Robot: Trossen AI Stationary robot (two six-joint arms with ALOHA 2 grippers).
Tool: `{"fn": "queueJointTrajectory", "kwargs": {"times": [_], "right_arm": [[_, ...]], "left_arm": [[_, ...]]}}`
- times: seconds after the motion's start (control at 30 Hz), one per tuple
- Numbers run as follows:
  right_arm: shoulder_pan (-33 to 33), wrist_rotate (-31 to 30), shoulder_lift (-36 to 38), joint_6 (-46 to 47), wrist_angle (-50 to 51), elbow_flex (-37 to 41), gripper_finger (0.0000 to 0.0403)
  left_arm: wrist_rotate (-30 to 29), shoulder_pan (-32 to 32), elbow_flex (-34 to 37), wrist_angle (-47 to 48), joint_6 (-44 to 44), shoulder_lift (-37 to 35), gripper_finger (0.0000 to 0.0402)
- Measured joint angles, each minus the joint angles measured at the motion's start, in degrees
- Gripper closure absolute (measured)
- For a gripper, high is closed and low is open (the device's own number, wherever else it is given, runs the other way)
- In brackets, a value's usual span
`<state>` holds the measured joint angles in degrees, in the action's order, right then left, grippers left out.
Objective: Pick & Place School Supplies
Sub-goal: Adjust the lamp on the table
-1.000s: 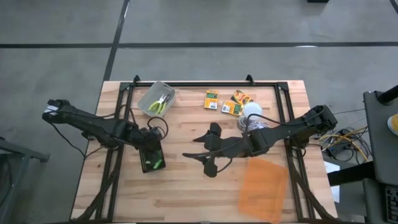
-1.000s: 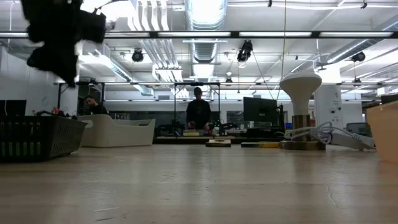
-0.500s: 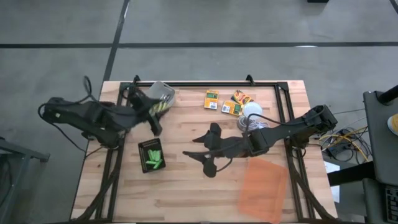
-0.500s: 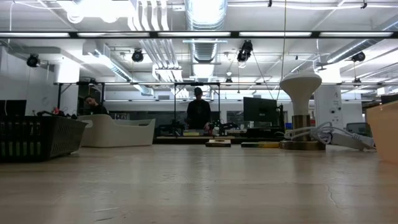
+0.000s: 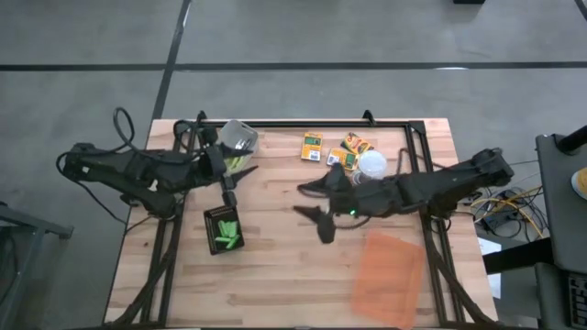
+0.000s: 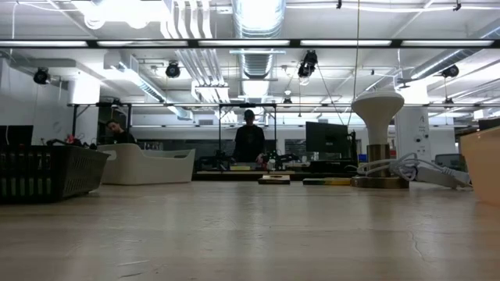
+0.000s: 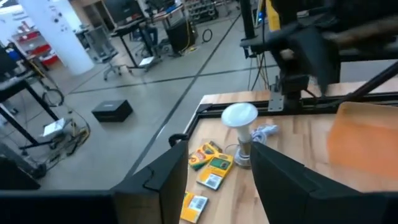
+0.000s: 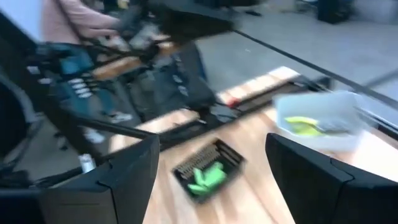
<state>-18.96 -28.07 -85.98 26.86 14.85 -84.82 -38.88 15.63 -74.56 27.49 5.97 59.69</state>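
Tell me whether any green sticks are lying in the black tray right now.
Yes. In the high view, several green sticks lie inside the black tray, on the table's left side.

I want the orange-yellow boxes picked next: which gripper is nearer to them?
Right. The right gripper hovers just in front of the orange-yellow boxes, toward mid-table. The left gripper is farther off, by the clear bin on their other side.

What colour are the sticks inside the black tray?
Bright green sticks in the black tray, clearest in the high view.
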Motion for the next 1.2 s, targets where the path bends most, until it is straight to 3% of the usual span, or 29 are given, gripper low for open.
{"fn": "queueJointTrajectory", "kwargs": {"times": [0.23, 0.4, 0.5, 0.63, 0.83, 1.2], "right_arm": [[-0.1, -9.1, 5.6, 7.6, 15.5, 0.1, 0.0108], [-0.2, -9.7, 6.4, 8.3, 16.7, 0.2, 0.0116], [-0.2, -9.7, 6.3, 9.0, 16.8, 0.2, 0.0119], [0.7, -9.6, 6.5, 9.7, 20.2, 0.3, 0.0121], [4.3, -9.6, 8.7, 12.8, 29.6, 0.3, 0.0116], [12.7, -9.3, 11.3, 7.0, 36.4, 1.5, 0.0122]], "left_arm": [[3.9, 0.0, 3.1, -4.3, 2.1, -0.3, 0.0225], [10.9, 0.0, 9.4, -18.9, 8.3, -2.2, 0.0225], [11.9, -0.1, 14.0, -27.8, 12.7, -3.6, 0.0225], [7.4, -1.3, 19.8, -36.1, 12.3, -5.1, 0.0225], [-6.5, -2.5, 23.9, -38.0, -2.2, -5.0, 0.0225], [-7.5, -7.3, 17.2, -38.0, -6.3, 2.2, 0.0225]]}}
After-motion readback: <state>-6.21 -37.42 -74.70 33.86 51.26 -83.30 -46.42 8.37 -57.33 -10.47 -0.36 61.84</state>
